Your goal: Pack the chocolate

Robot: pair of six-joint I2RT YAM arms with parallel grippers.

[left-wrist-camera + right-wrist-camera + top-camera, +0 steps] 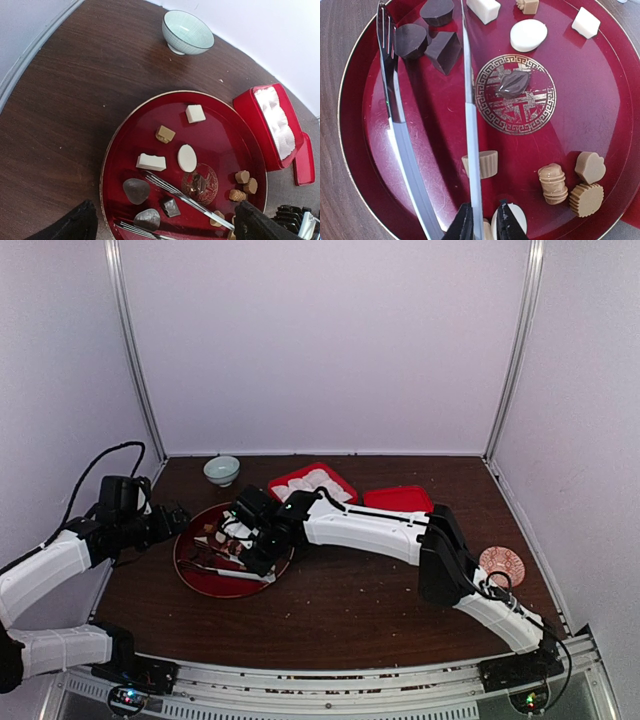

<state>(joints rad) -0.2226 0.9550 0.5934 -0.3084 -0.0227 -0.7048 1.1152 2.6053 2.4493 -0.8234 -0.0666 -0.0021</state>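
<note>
I'm seeing chocolate (527, 35) all sitting on plate (600, 90), none showing in box (245, 107); whole packing remaining. Right gripper (485, 214) narrow around tongs (468, 100), clamp unclear; left gripper (162, 227) gaping, empty.

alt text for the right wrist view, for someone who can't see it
Close overhead view of a round red plate scattered with dark, tan and white chocolate pieces. Metal tongs stretch across its left half, one arm passing between the fingertips of the right gripper at the bottom edge.

Dark, tan and cream chocolate (187, 157) lies scattered over the red plate (225, 142).
</note>
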